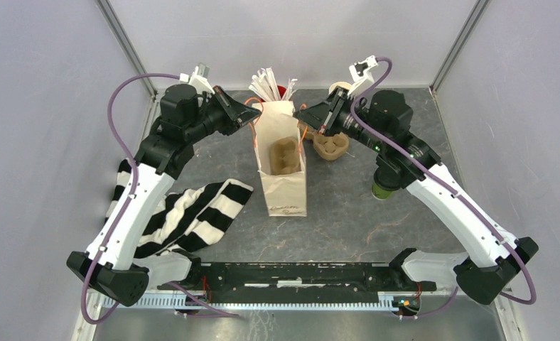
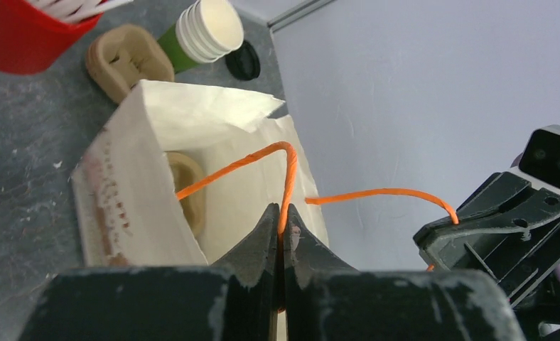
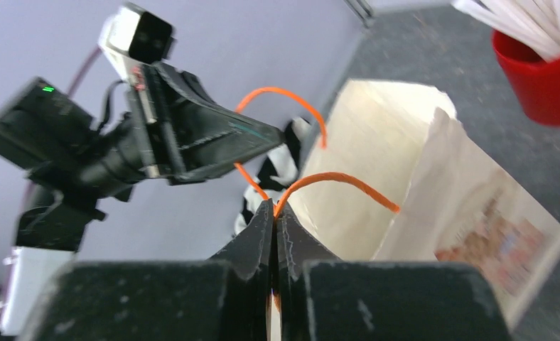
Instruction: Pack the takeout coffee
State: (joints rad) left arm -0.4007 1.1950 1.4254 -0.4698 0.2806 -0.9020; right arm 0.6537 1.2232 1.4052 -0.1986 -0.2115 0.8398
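Presently the paper bag [image 1: 286,192] is held open on the surface [image 1: 377,234] from both sides. The left gripper [image 1: 253,112] is clamped on the orange handle [image 2: 289,170] at the bag's left side. The right gripper [image 1: 303,114] is pinched closed on the opposite handle [image 3: 334,175] at the bag's right side. A pulp cup carrier [image 1: 285,156] is seen inside the bag, and a second carrier [image 1: 332,145] lies just right of the bag.

The takeout coffee [image 1: 381,190] is found well to the right of the bag. It is largely hidden beneath the right arm [image 1: 433,185], so only part of its green side can be made out.

The cup is judged to be light but soft-walled and possibly full, so a hard squeeze could buckle the paper or pop the lid. It is best taken gently around the mid-wall, below the lid rim, and kept upright. One handle would have to be released first.
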